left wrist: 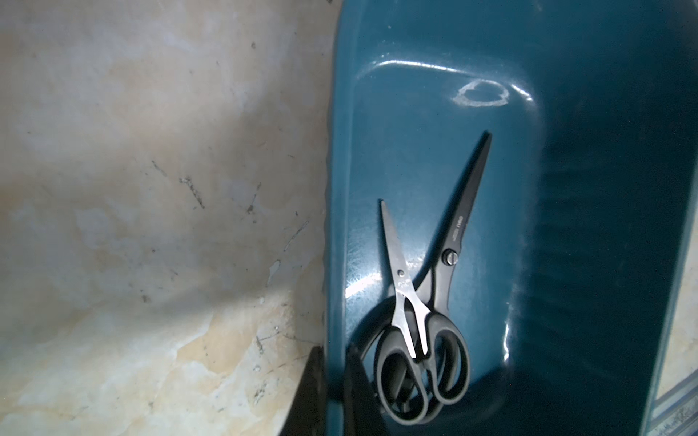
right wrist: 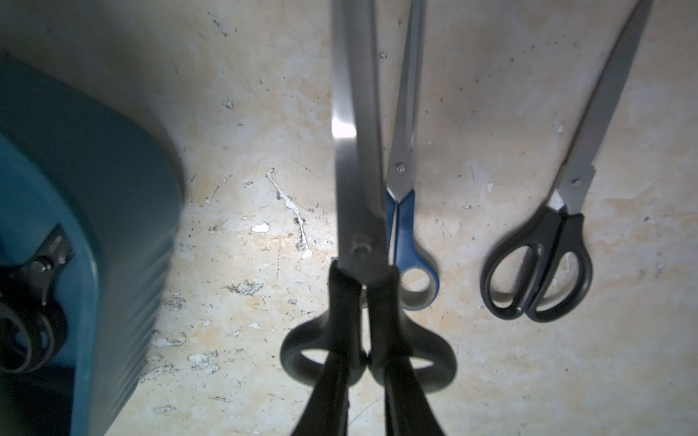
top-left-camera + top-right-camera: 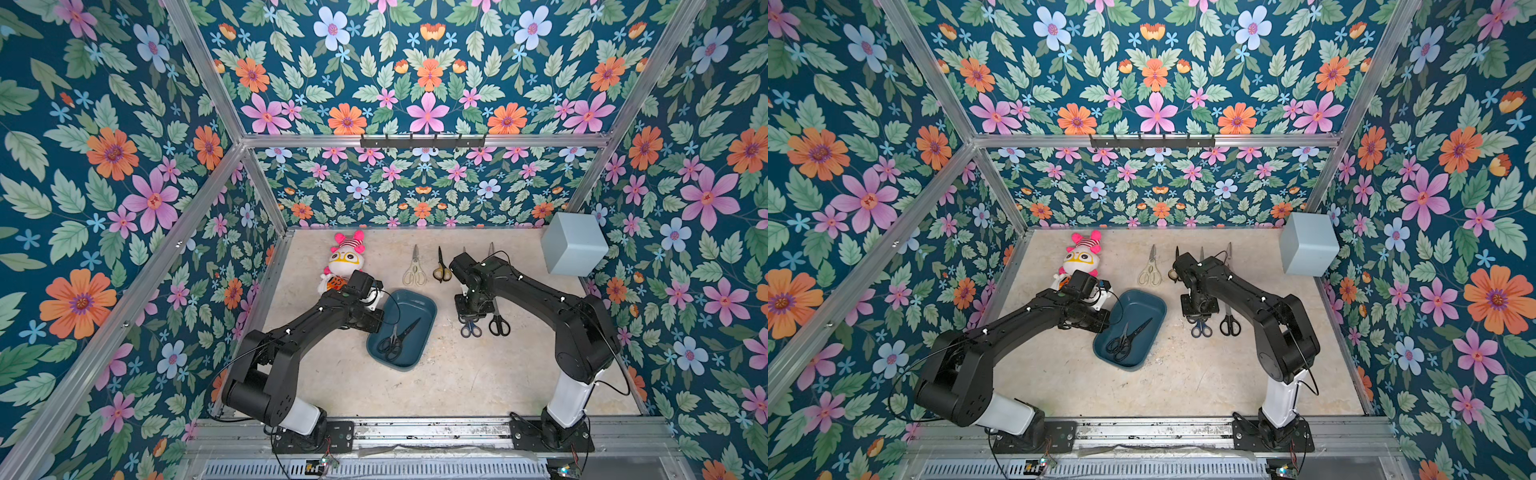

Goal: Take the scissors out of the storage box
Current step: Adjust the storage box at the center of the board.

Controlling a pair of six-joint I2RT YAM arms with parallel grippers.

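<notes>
**Set the held pair down flat, clear of its neighbours**

The right claw (image 2: 364, 279) is clamped narrow on the handles of the held pair (image 2: 359, 170), well below the pivot. The blades point to the top of the right wrist view. This pair hangs over the table (image 2: 245, 132), just beside the blue pair (image 2: 408, 226). Its handle ring overlaps the blue one in the picture, and I cannot tell whether they touch. A black pair (image 2: 544, 264) lies further to the right of the frame.

The left claw (image 1: 334, 362) is shut on the wall of the box (image 1: 415, 151), one finger inside and one outside. In a top view the box (image 3: 411, 307) sits at centre, slightly low. Two pairs lie crossed in its lower end: the big black pair (image 1: 459, 234) and, on top of it, the small pair (image 1: 396, 264).

My advice for the right arm:
- Shift a little towards the left of the wrist frame before lowering, so the rings do not land on the blue handle.
- Keep the blades parallel to the row.
- Release only once the pair rests flat, or the tip may swing.

The left pinch looks worth holding, since it would steady the box for the next lift. I would take the small pair first.
</notes>
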